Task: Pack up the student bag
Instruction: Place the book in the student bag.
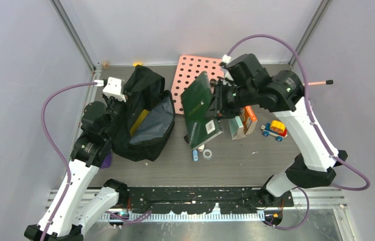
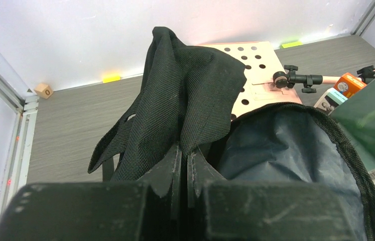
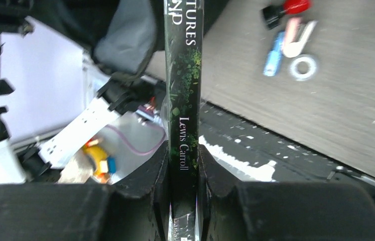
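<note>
The student bag (image 1: 147, 125) lies on the left part of the counter (image 1: 255, 160), close to its left edge. Its open mouth, with the grey lining visible, is turned toward the middle of the counter. The left fingers (image 2: 175, 168) are clenched on the black fabric of the bag's top flap and hold it up, so the mouth stands open.

The right fingers (image 3: 162, 165) are grasping a green book (image 1: 197, 95) by its spine. The book is lifted and tilted over the middle of the counter, toward the far edge. The bag's mouth lies to the left of the book, near but not touching it. The book's long axis runs roughly from far edge to near edge, about along the length of the opening.

In my judgement the right arm is the one to move — sideways toward the left edge, leading with the book's thin side.
</note>
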Controlling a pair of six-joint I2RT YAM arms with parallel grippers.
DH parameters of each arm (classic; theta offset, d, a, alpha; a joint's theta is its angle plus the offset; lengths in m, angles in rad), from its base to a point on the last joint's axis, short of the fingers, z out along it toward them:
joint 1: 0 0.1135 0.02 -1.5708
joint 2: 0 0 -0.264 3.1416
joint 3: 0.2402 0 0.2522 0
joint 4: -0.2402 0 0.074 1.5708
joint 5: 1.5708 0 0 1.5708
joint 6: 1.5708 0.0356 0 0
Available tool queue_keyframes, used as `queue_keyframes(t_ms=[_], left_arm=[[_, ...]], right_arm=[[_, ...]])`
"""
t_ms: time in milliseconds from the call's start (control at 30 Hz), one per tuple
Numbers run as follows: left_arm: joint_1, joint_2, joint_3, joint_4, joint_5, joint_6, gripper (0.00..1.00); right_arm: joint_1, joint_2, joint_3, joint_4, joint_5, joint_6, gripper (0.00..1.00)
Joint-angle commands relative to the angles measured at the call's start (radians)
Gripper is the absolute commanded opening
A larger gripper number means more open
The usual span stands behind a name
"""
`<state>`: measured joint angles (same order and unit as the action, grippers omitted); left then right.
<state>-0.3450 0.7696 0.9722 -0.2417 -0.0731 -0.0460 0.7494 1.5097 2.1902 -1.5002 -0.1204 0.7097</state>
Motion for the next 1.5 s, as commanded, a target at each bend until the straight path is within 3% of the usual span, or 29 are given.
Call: queue_keyframes(t_ms=[0,233,567,833,1033,1233,1467], left_arm=[[0.0,-0.022,-0.012,0.027,0.016,-0.012,0.0],[0.0,-0.033,-0.013,0.03,0.01,-0.009,0.0],[0.0,-0.036,-0.015,0.033,0.013,-0.009,0.0],[0.0,-0.036,-0.015,0.036,0.019,-0.014,0.0],[0.0,-0.037,-0.017,0.037,0.018,-0.014,0.0],[0.0,-0.035,-0.015,0.036,0.016,-0.012,0.0],[0.0,-0.038,-0.015,0.034,0.011,-0.008,0.0]], right_arm=[[0.125,0.047,0.088,0.181,-0.118,0.109,0.01],[0.225,0.143,0.234,0.201,-0.127,0.168,0.01],[0.231,0.148,0.35,0.246,-0.087,0.196,0.01],[0.23,0.177,0.342,0.337,-0.122,0.214,0.01],[0.231,0.16,0.177,0.382,-0.071,0.265,0.01],[0.23,0.09,-0.141,0.472,-0.017,0.374,0.0],[0.181,0.075,-0.241,0.519,0.034,0.429,0.0]])
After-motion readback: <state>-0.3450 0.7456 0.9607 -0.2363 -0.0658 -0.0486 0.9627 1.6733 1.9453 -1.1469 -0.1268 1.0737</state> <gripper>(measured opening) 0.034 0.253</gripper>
